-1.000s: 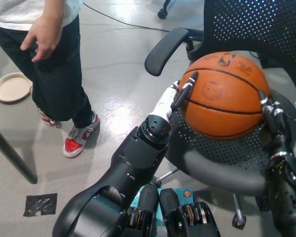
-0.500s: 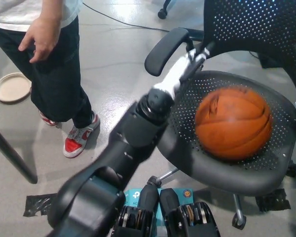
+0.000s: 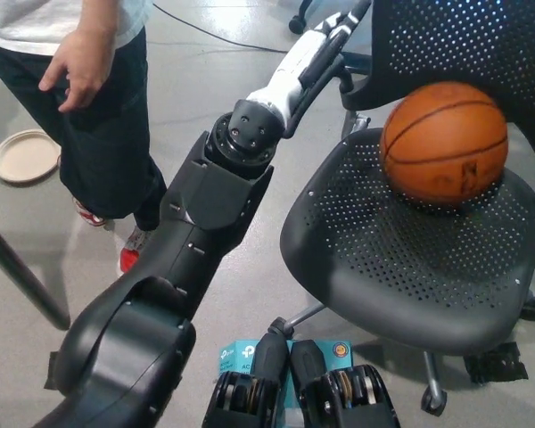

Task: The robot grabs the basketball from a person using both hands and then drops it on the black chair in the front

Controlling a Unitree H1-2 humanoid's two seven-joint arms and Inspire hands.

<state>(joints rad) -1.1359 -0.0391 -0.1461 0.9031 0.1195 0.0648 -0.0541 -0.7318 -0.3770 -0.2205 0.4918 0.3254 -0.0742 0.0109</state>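
Head view looks steeply down on a basketball point(image 3: 444, 143) resting on the seat of a black chair point(image 3: 410, 259), toward the back of the seat and against the mesh backrest. Being round, the ball has no long axis; its black seams run roughly across it from side to side, curving downward, with a small dark marking facing the camera on its lower right. Nothing grips it. The left hand point(image 3: 316, 46) is stretched forward and upward on a nearly straight arm, well to the left of the ball and apart from it, lying over the chair's armrest near the picture's top edge. Its fingers reach the top of the frame, and whether they are spread or curled cannot be told. The right hand is out of sight. Left of the arm stands a person point(image 3: 80, 98), one hand point(image 3: 71, 69) hanging loose. A paper plate point(image 3: 22, 156) lies on the floor beyond.
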